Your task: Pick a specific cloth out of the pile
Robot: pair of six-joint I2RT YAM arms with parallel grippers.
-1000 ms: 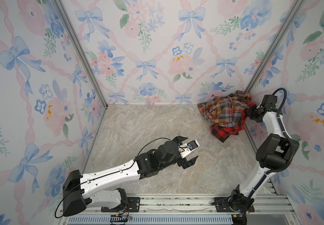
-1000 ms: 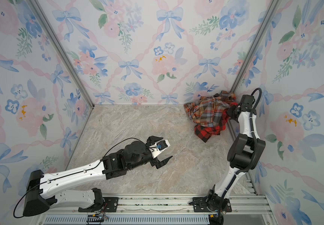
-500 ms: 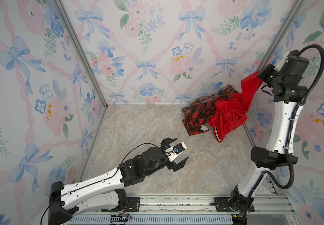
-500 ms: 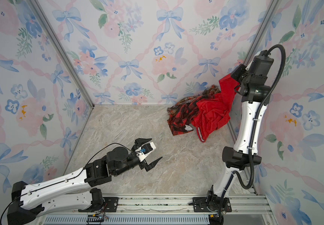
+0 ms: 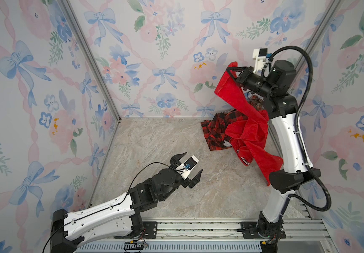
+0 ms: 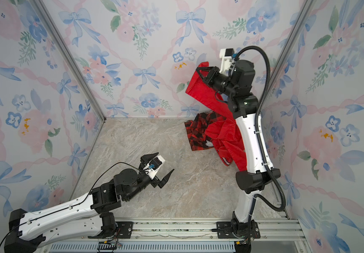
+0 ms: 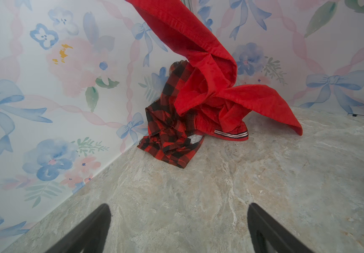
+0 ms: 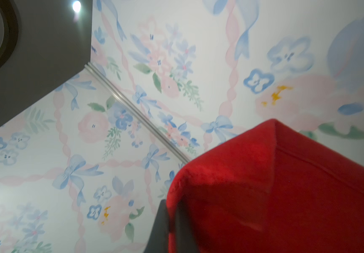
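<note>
Two arms in the cell. Right gripper (image 5: 229, 71) is up high near the back wall, clamped shut on a top edge of the red cloth (image 5: 242, 122); same grip shows in both top views (image 6: 198, 70). From the jaws the cloth (image 6: 222, 131) hangs down in a twisted sheet to the far right corner, its lower folds draped over the pile (image 5: 215, 134) and along the right arm. Striped trim (image 5: 244, 161) sits low at the floor (image 5: 154, 142), just beside the check shirt (image 7: 168, 131); a scrap of brown plaid (image 5: 256, 103) peeks out behind the arm. Right wrist view: red fabric (image 8: 286, 186) bunched right at a dark finger (image 8: 161, 230), wallpaper behind. Left gripper (image 5: 193, 162) is low over the mid floor, jaws spread wide, holding nothing, aimed at the corner and well apart from the cloth (image 7: 209, 83); its finger (image 7: 97, 223) frames bare floor in the left wrist view.
</note>
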